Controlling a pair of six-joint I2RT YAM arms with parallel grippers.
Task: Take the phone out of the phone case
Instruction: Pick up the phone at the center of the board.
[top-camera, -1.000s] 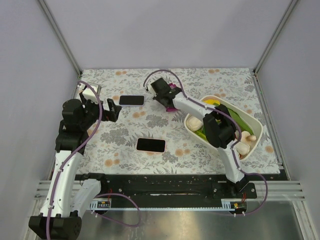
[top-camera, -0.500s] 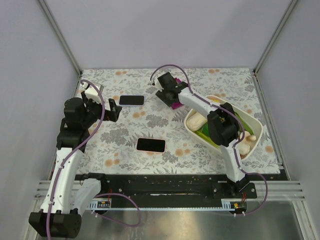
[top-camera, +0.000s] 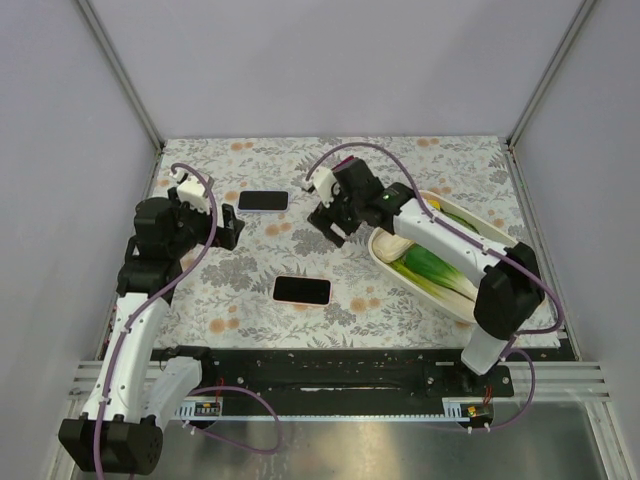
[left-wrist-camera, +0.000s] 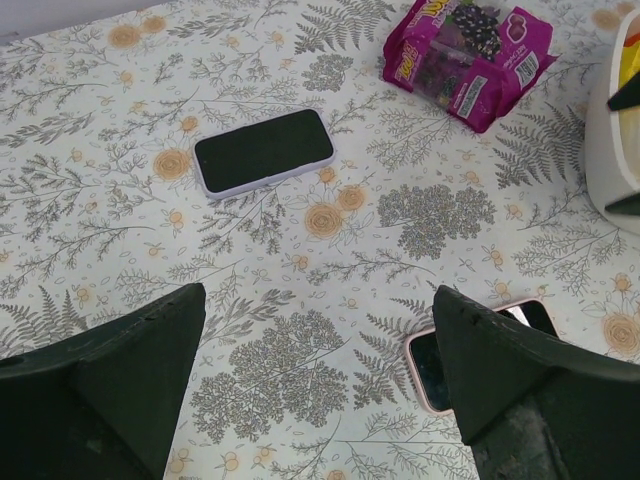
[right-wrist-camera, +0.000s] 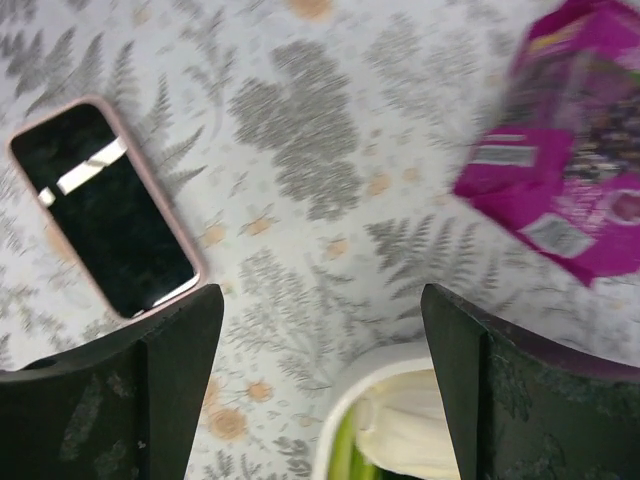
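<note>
A phone in a pink case lies screen up on the flowered cloth near the middle front. It also shows in the right wrist view and half behind a finger in the left wrist view. A second phone, in a pale lavender case, lies farther back on the left. My left gripper hangs open above the cloth between the two phones, holding nothing. My right gripper is open and empty, above the cloth right of the pink-cased phone.
A magenta snack bag lies on the cloth at the back. A white oval basin with leeks and other vegetables stands on the right, its rim just below my right gripper.
My right gripper has gone from shut to open and swung from the magenta bag toward the middle of the cloth. The left arm has barely moved.
</note>
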